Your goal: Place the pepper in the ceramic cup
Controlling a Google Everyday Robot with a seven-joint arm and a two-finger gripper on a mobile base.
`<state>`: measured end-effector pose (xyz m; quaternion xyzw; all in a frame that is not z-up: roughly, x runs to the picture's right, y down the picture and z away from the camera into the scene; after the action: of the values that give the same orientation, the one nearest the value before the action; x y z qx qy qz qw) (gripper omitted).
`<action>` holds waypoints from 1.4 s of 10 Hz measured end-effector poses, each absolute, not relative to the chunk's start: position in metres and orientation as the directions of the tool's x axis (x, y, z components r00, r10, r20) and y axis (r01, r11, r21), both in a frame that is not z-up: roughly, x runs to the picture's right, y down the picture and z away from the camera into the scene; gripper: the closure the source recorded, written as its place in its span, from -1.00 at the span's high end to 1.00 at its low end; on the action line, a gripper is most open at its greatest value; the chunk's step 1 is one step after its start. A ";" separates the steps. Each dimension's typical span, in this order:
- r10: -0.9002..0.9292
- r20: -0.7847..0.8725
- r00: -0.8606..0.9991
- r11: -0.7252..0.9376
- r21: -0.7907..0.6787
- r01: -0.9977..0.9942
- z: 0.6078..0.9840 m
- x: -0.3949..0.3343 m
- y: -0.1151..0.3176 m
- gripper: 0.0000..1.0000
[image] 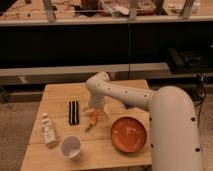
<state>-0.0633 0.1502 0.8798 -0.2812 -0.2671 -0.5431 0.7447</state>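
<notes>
The pepper (pixel 93 119) is small, orange and tapered, and lies on the wooden table (pixel 100 152) just right of a black bar. My gripper (pixel 96 111) points down over the pepper's upper end, its fingers spread to either side of it, open. The pepper rests on the table. The ceramic cup (pixel 70 147) is small, round and white, and stands upright near the front edge, down and left of the pepper, apart from the gripper.
An orange-red plate (pixel 129 134) lies at the front right. A white bottle (pixel 48 130) lies at the left edge. A black bar (pixel 74 111) lies left of the pepper. My arm (pixel 165 125) fills the right side. Dark shelving stands behind the table.
</notes>
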 end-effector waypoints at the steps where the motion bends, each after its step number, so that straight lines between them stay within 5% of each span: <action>1: -0.664 0.704 0.250 0.229 -0.126 0.965 0.880 -0.070 0.154 0.22; 9: -0.658 0.704 0.268 0.245 -0.136 0.960 0.887 -0.070 0.167 0.12; 14: -0.657 0.702 0.273 0.243 -0.145 0.959 0.886 -0.064 0.166 -0.65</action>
<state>-0.0638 0.1659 0.8857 -0.2885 -0.2613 -0.5432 0.7439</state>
